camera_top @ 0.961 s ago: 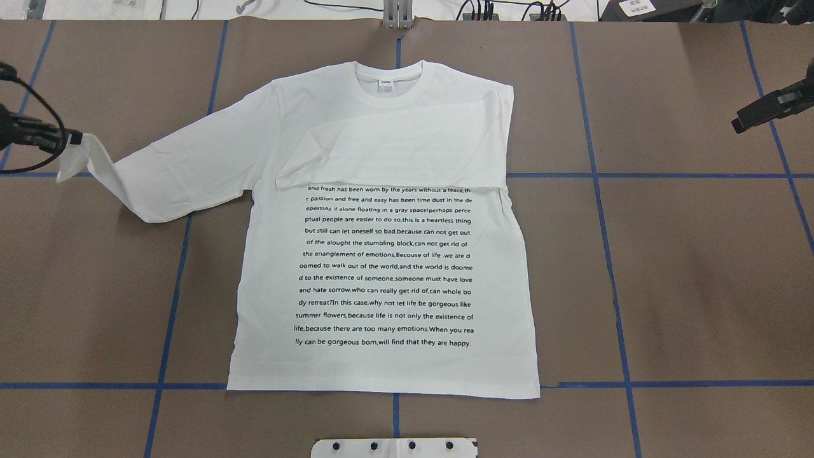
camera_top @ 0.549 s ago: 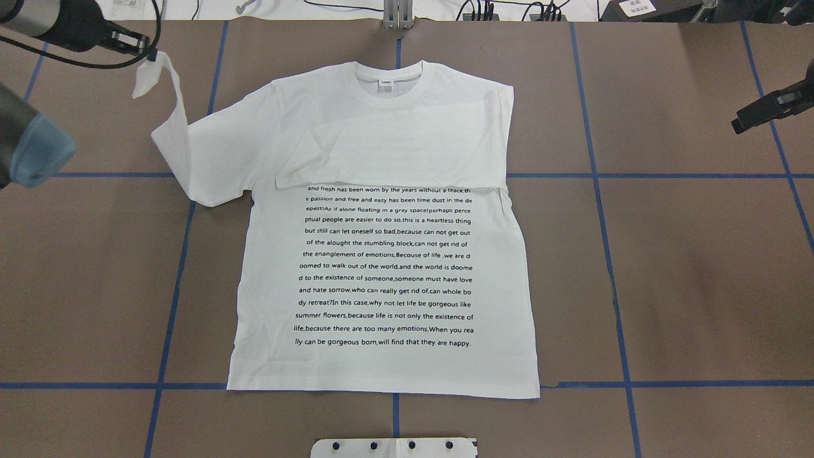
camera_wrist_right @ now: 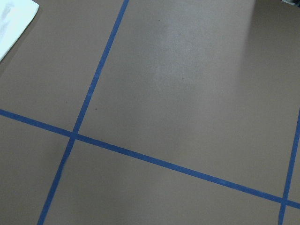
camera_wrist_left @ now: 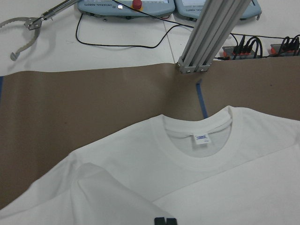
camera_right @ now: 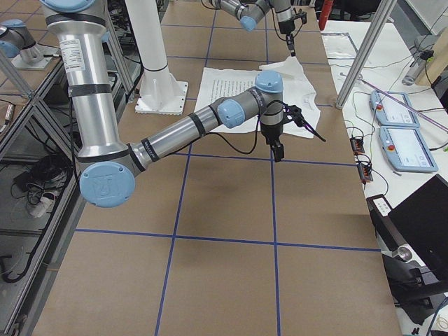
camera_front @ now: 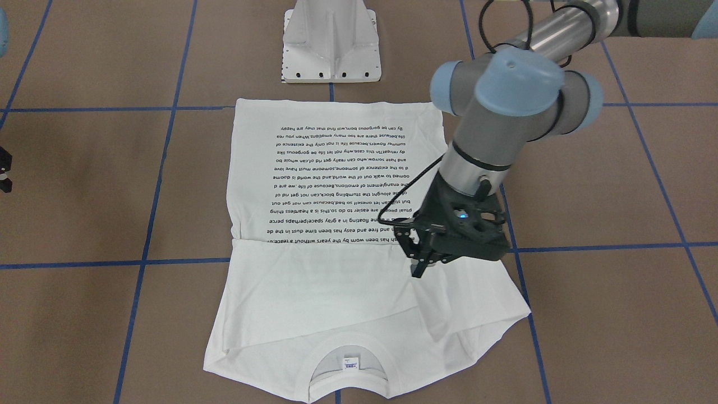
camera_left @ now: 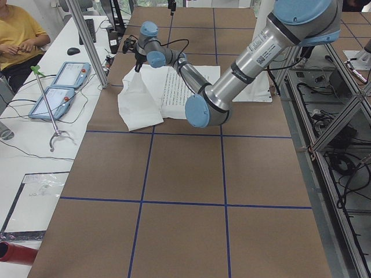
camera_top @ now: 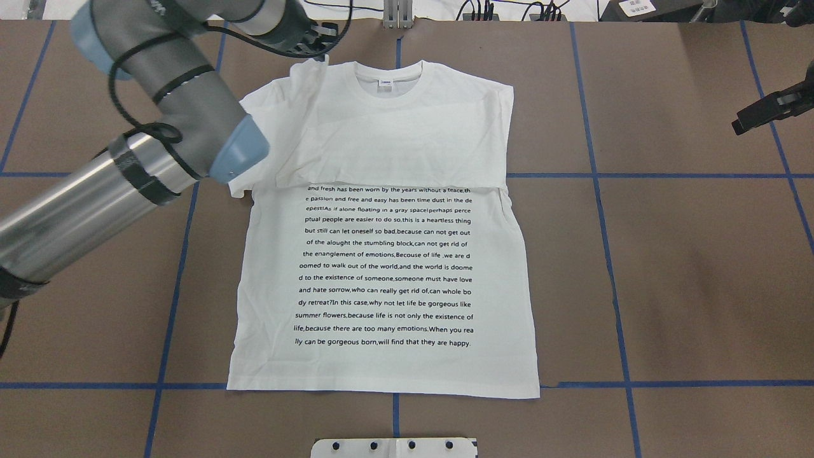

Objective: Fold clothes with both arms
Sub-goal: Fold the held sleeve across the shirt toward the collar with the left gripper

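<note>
Pinching the sleeve [camera_top: 299, 102] above the T-shirt [camera_top: 381, 267], left fingers [camera_front: 418, 268] clamped; right fingers [camera_top: 741, 123] well aside, state unclear

T-shirt [camera_top: 394, 267] on table [camera_top: 687, 286], left arm [camera_top: 172, 89] above it — right arm [camera_right: 168, 140] aside

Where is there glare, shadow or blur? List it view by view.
Right wrist-mounted: a pale sheen washes the table. Overhead exterior: even light, T-shirt print sharp, faint shadow on the right. Left wrist-mounted: the left gripper tip at the bottom edge is blurred.
</note>
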